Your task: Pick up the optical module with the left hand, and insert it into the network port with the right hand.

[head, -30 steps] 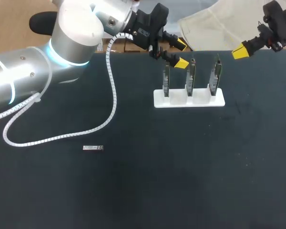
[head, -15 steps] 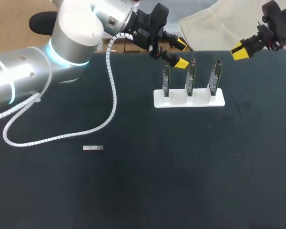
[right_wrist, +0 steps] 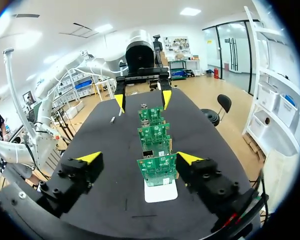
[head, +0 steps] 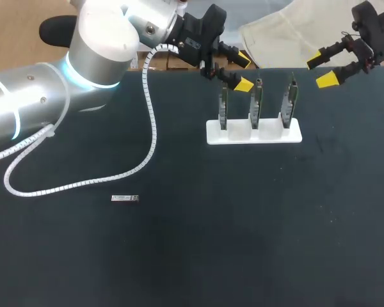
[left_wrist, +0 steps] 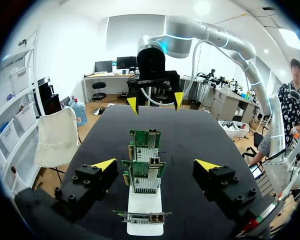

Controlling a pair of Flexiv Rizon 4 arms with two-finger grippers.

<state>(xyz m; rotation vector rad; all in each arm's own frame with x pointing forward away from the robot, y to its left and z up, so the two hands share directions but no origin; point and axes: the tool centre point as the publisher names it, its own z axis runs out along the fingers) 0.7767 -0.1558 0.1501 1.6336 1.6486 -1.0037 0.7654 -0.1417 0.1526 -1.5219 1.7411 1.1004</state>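
Observation:
The optical module (head: 125, 199), a small silver bar, lies flat on the black table at the left front, far from both grippers. It shows as a speck (right_wrist: 112, 119) in the right wrist view. Three upright network cards (head: 255, 102) stand in a white stand (head: 254, 135) at the back. My left gripper (head: 243, 72) hangs open just left of the cards, nothing between its fingers; the cards (left_wrist: 143, 175) sit ahead of it (left_wrist: 155, 165). My right gripper (head: 320, 71) is open on the cards' right, empty, facing them (right_wrist: 157, 170) end-on (right_wrist: 139, 158).
A white spiral cable (head: 83, 182) from my left arm loops over the table's left part, above the module. The two grippers face each other across the stand, each seeing the other (left_wrist: 155, 101) (right_wrist: 142, 100) beyond the cards.
My right gripper has gone from shut to wide open. Both arms and the module have stayed where they were.

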